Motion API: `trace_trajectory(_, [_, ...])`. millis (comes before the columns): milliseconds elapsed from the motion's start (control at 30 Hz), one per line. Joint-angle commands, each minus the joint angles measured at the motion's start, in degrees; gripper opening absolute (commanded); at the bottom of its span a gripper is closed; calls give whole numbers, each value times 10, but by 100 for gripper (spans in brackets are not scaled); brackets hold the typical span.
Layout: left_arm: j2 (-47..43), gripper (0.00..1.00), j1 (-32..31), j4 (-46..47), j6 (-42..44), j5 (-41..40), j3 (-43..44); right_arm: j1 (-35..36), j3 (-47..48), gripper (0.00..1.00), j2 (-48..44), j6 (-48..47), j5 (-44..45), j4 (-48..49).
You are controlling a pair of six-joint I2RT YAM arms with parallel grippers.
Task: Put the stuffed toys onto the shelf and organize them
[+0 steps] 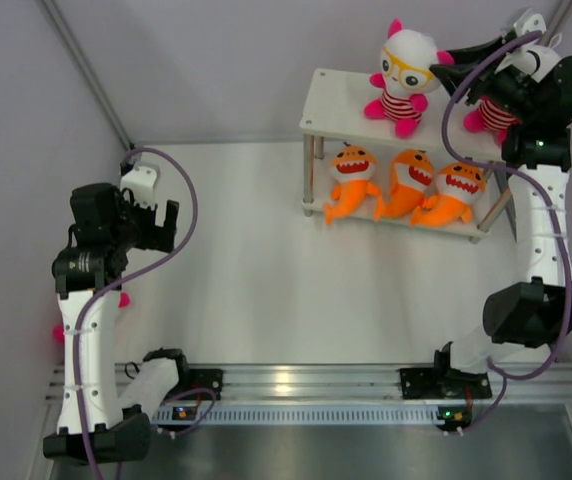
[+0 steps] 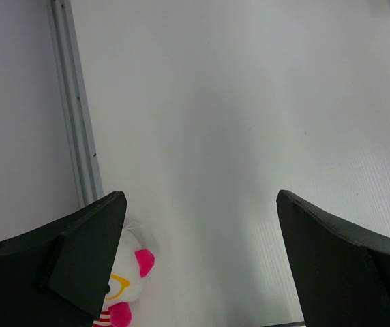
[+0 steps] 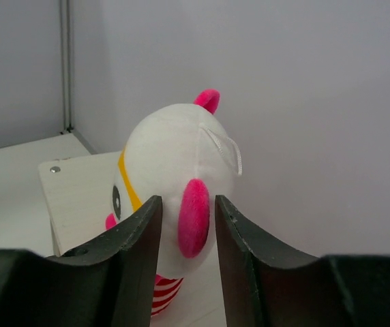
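The two-tier shelf (image 1: 336, 95) stands at the back right. A white-headed doll (image 1: 403, 75) sits upright on its top board. Three orange sharks (image 1: 351, 180), (image 1: 406, 180), (image 1: 453, 195) sit side by side on the lower board. My right gripper (image 1: 494, 92) is over the top board's right end, partly open by a second doll (image 1: 488, 116). In the right wrist view its fingers (image 3: 188, 201) are parted around the upright doll's pink ear, over the shelf board (image 3: 79, 197). My left gripper (image 1: 166, 225) is open and empty at the left. A third doll (image 2: 123, 279) lies below it, mostly hidden under the left arm (image 1: 59, 333).
Grey walls enclose the table on the left, back and right. A metal frame post (image 2: 76, 116) runs along the left wall. A metal rail (image 1: 306, 385) with both arm bases crosses the near edge. The white table (image 1: 266, 270) lies between the left arm and the shelf.
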Motion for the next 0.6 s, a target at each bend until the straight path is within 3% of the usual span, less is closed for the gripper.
trace_trajectory(0, [-3, 98, -1, 5, -1, 4, 17, -8, -1, 38, -30, -21, 2, 1])
trace_trajectory(433, [-4, 98, -1, 5, 1, 7, 15, -8, 1, 60, -54, -22, 15, 6])
trace_trajectory(567, [-5, 98, -1, 5, 1, 6, 15, -8, 0, 60, -53, -20, 19, 7])
